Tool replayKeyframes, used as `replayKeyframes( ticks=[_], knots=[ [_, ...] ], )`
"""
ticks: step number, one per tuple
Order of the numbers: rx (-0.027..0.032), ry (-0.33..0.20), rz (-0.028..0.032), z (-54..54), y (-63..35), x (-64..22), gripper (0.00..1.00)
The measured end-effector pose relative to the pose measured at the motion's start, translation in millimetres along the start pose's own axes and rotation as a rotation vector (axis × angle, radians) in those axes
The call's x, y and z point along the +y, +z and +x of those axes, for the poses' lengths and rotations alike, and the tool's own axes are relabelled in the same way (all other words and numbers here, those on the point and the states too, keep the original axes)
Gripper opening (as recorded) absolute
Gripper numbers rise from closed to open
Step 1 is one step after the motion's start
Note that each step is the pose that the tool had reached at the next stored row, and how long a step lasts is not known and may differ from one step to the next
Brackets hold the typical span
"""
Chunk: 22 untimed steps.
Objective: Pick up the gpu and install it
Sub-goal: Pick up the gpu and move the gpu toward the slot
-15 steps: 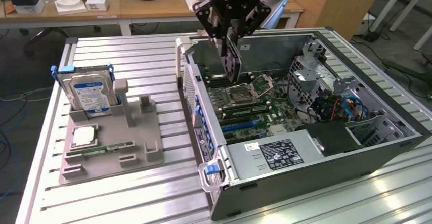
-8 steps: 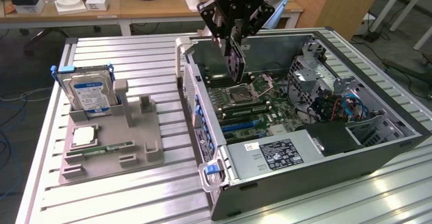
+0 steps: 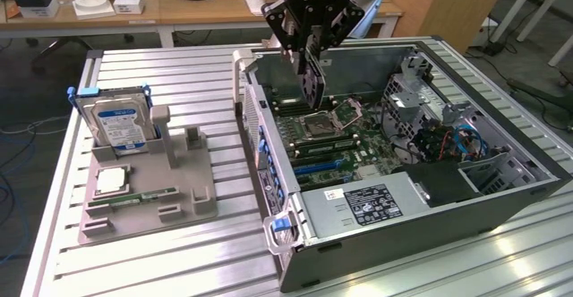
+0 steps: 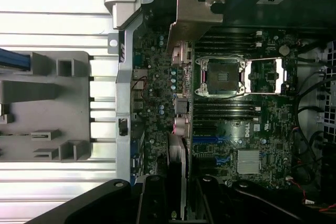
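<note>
gripper [image 3: 309, 47] clamped on gpu [image 3: 312, 82], held upright over open computer case [image 3: 403, 236]

The gpu [image 3: 312, 76] is a thin, dark circuit card. The pincer [image 3: 309, 47] grips its upper edge, so it hangs upright on edge inside the open top of the computer case [image 3: 403, 223], over the motherboard [image 3: 358, 133]. Its silvery bracket [image 4: 197, 6] sits at the end nearest the case wall.

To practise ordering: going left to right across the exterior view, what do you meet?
Silver hard drive with blue label → thin dark gpu card in the black end effector → blue cables in the open metal computer case.
</note>
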State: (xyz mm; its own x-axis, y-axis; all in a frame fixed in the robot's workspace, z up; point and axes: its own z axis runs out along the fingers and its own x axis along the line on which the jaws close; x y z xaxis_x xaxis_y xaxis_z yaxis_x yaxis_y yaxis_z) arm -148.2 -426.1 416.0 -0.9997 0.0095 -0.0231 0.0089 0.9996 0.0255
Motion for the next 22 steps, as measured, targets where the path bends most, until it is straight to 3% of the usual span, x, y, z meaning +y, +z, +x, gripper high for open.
replayKeyframes(
  ticks=[5, 17, 22],
  knots=[
    [-0.0001, 0.0, 0.0, -0.2, 0.0, 0.0, 0.27],
    [0.0, 0.0, -0.0001, -24.5, 0.8, 0.2, 0.27],
    [0.0, 0.0, -0.0002, -26.9, 0.9, 0.3, 0.27]
  ],
)
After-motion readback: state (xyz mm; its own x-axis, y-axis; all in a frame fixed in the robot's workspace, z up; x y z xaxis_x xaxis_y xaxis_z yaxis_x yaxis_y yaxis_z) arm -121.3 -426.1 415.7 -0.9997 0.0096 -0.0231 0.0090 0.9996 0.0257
